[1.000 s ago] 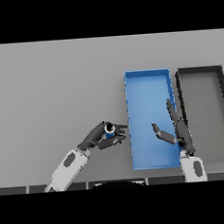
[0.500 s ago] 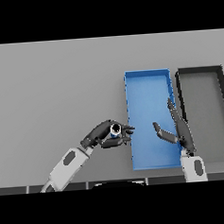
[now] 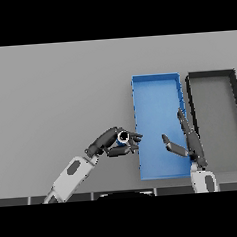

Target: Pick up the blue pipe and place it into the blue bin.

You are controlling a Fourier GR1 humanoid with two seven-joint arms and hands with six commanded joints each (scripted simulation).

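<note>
**Pipe held at the bin's left wall, release not yet made**

The blue pipe is gripped in the left hand, whose fingers and thumb are curled round it so that little more than its dark round end is shown. The hand is seen just beside the left wall of the blue bin, with its fingertips reaching about to that wall; whether the pipe is clear of the grey bench cannot be told for certain from this view.

The right hand is held over the near right part of the bin, its fingers straight and spread and nothing grasped. A dark bin stands just to the right of the blue one.

The pipe is judged still to be passed to the right hand, with the placing left to that hand. It would be done best if the pipe were taken firmly by the right hand before the left fingers are eased; a release made too soon could let the pipe tip back onto the bench. The middle of the bin should be aimed for, and the pipe lowered rather than dropped, since a round piece is apt to roll.
</note>
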